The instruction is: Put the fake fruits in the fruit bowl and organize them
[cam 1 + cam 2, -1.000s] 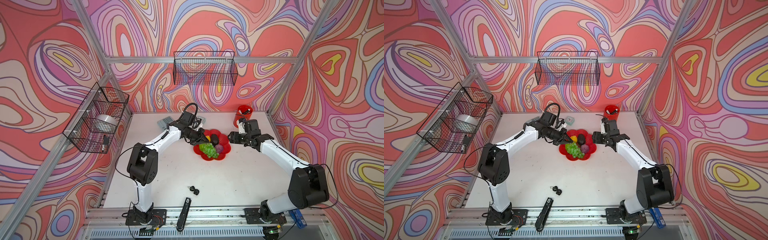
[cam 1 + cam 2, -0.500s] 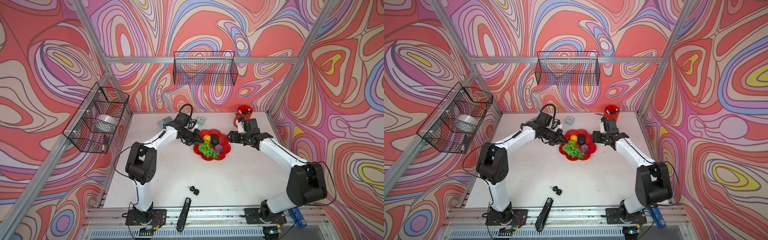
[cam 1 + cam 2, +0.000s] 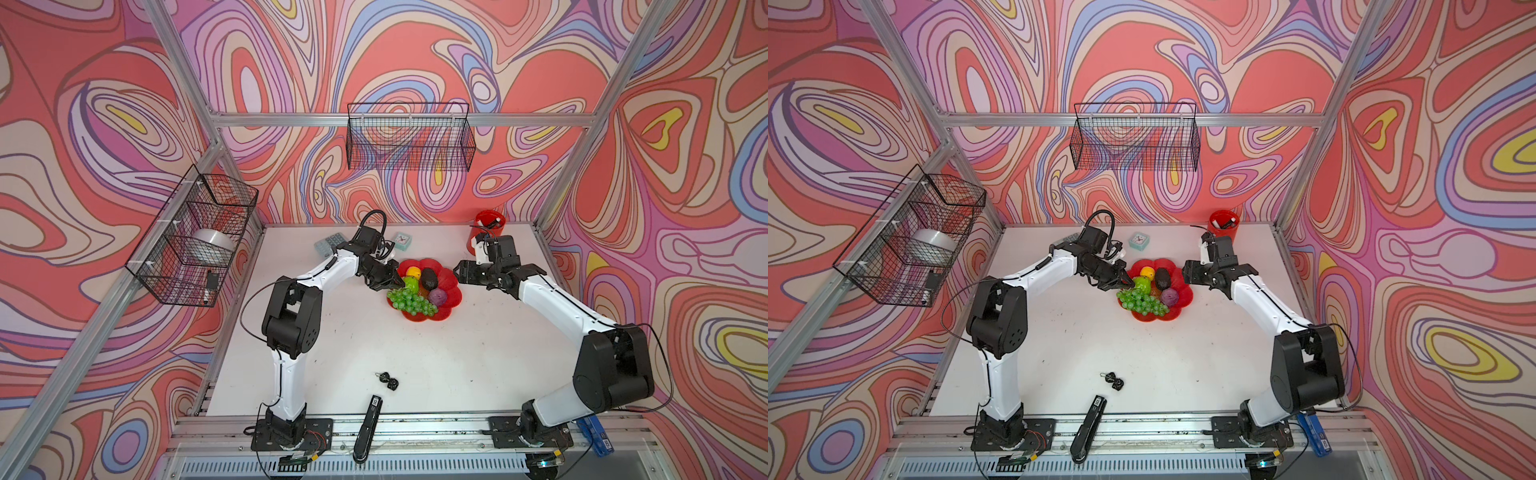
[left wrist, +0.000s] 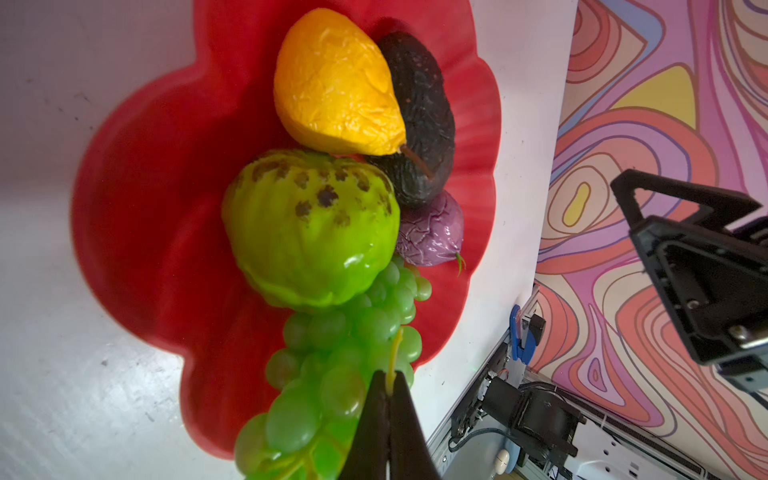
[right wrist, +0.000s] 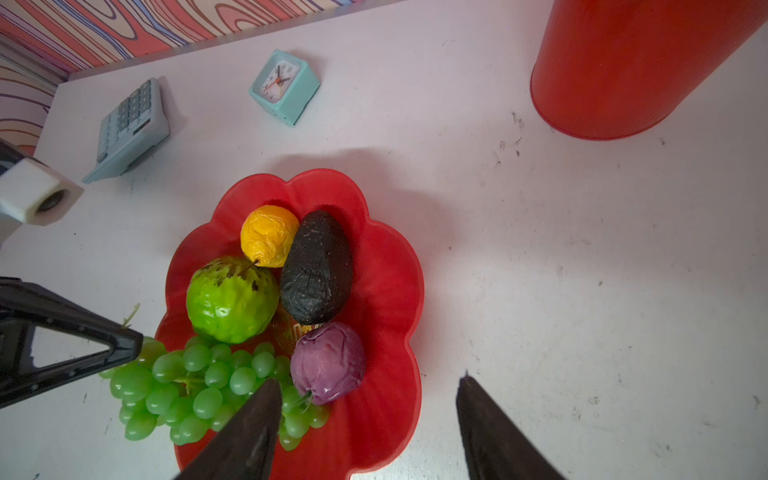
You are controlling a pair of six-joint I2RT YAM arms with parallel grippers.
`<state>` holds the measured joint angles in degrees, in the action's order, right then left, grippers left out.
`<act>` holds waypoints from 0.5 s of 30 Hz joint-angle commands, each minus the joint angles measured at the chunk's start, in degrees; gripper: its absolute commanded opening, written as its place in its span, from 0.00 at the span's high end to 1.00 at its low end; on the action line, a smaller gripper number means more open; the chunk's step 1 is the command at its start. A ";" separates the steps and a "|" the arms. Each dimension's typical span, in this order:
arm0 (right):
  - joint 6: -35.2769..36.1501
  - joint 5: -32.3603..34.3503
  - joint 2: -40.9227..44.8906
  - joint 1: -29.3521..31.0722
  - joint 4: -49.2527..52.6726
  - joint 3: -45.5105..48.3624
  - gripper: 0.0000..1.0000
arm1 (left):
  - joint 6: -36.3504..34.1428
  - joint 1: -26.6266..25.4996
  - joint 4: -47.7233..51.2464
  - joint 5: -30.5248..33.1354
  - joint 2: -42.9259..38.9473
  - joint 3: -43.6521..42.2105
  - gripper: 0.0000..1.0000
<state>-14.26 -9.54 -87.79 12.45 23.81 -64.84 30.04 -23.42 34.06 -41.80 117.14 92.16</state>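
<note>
Left claw [image 4: 388, 409] closed on stem of translucent green plastic grape bunch [image 4: 307, 411] in glossy red scalloped bowl [image 4: 145, 187]; right claw [image 5: 368, 380] open, empty, beside bowl.

Cup [image 5: 631, 66]: upper part was cut off by the picture's edge.
Cup contents [image 3: 490, 222]: were too small to identify.
Grapes [image 4: 316, 374]: one end ran past the picture's edge.
Bowl [image 5: 386, 291] emblem: was mostly covered by avocado [image 5: 316, 266] and purple fruit [image 5: 328, 361].

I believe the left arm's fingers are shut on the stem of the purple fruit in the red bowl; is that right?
Not quite: the left gripper has its fingers shut on the stem of the green grape bunch, not the purple fruit, which lies free in the red bowl. The left wrist view shows it.
</note>
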 commanded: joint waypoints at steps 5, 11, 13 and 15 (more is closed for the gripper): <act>-0.33 -0.64 0.13 -0.23 0.27 -0.99 0.30 | -1.31 0.44 -0.82 0.74 2.48 2.75 0.94; -0.63 -1.18 -0.59 -0.14 -0.07 -1.34 0.31 | -1.05 0.37 -2.76 0.44 2.72 2.85 0.93; -0.77 -1.27 -0.79 -0.13 -0.26 -1.43 0.31 | -1.03 0.39 -3.04 0.16 3.28 3.40 0.93; -0.92 -1.36 -0.81 -0.11 -0.26 -1.52 0.31 | -0.83 0.39 -3.10 -0.17 3.79 3.98 0.93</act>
<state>-14.66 -10.35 -87.81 12.45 23.94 -64.84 29.98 -23.24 32.12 -41.54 119.39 94.26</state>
